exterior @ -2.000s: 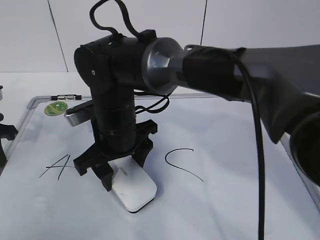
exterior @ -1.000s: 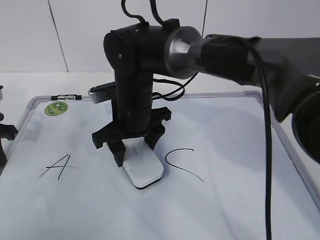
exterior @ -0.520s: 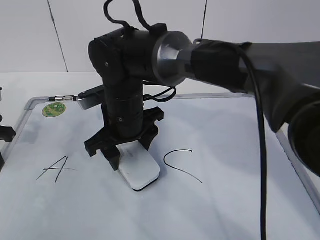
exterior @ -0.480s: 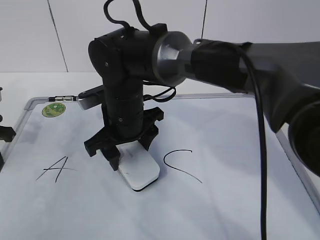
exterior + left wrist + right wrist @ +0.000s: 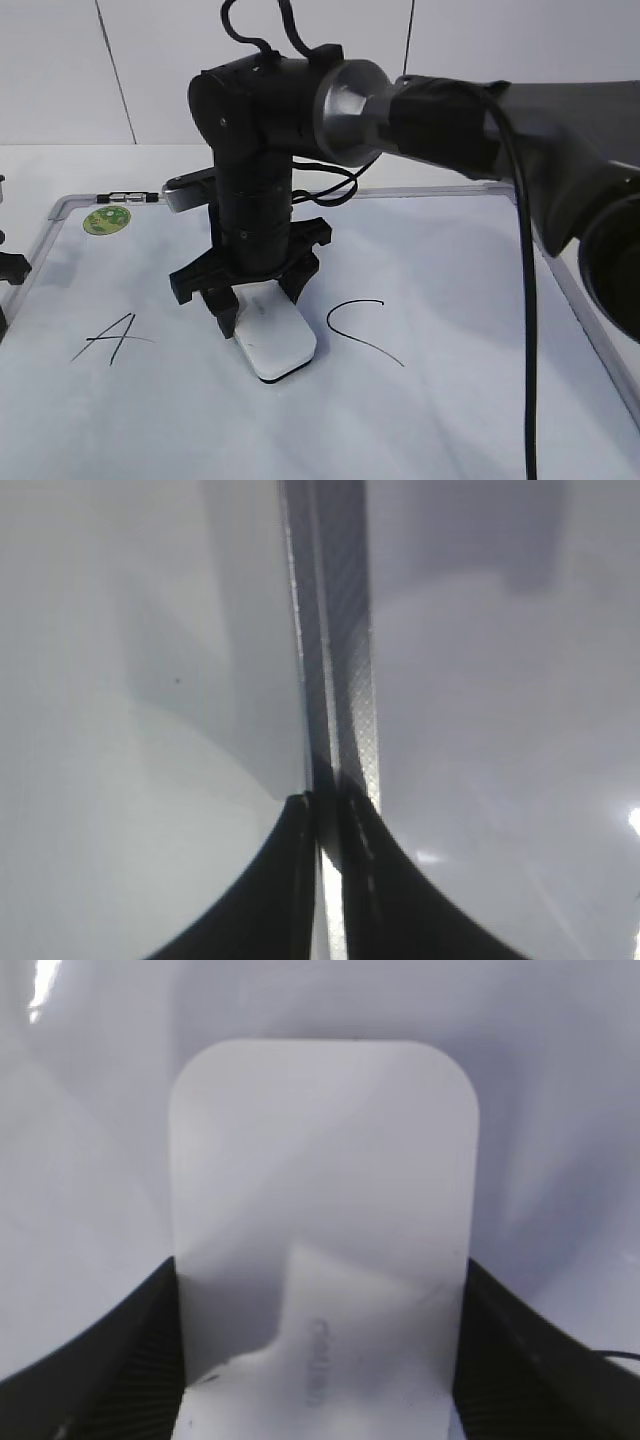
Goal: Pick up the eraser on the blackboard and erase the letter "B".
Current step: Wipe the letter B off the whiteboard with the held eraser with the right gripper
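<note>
The white eraser [image 5: 275, 340] lies flat on the blackboard [image 5: 450, 300], between a slanted "A" [image 5: 110, 338] and a curvy "C" [image 5: 355, 325]. My right gripper [image 5: 262, 310] reaches across from the right and is shut on the eraser's sides. The right wrist view shows the eraser [image 5: 320, 1190] between the right gripper's two dark fingers [image 5: 320, 1360]. No letter "B" shows; the board around the eraser is blank. My left gripper [image 5: 8, 270] is at the board's left edge. In the left wrist view the left gripper's fingers [image 5: 325, 810] are closed on the grey frame [image 5: 335, 630].
A round green sticker [image 5: 107, 219] sits at the board's back left corner, with a small clip [image 5: 130, 196] on the frame behind it. The right arm and its cable [image 5: 520, 300] span the right half of the view. A white wall stands behind.
The right gripper with the eraser moved back and to the right across the board, then a little to the left. The left gripper stayed at the board's edge.
</note>
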